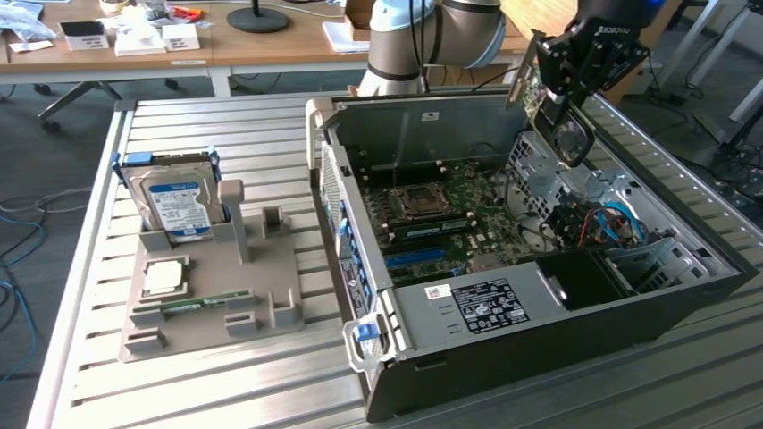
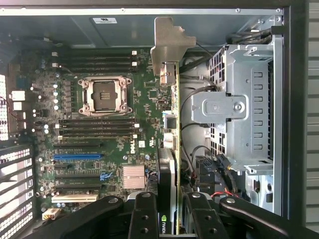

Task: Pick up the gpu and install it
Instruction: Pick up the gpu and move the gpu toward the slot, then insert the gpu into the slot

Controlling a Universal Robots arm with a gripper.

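The tool (image 2: 172, 219) is clenching the gpu (image 1: 567, 134) across its two flat faces and is holding it on edge in the air above the open computer case (image 1: 620, 313), toward the exterior view's upper right. From the wrist, the card is showing edge-on over the motherboard (image 2: 109, 129), not seated in any slot, with its pale end bracket (image 2: 168, 45) at the end away from the grip. The case is lying on the slatted surface (image 1: 238, 393). The card is probably light and stiff but fragile: a thin board with exposed parts. Gripping across the black cooler block (image 2: 167, 169) and the board behind it looks soundest, keeping clear of the contact edge and the smooth bracket.
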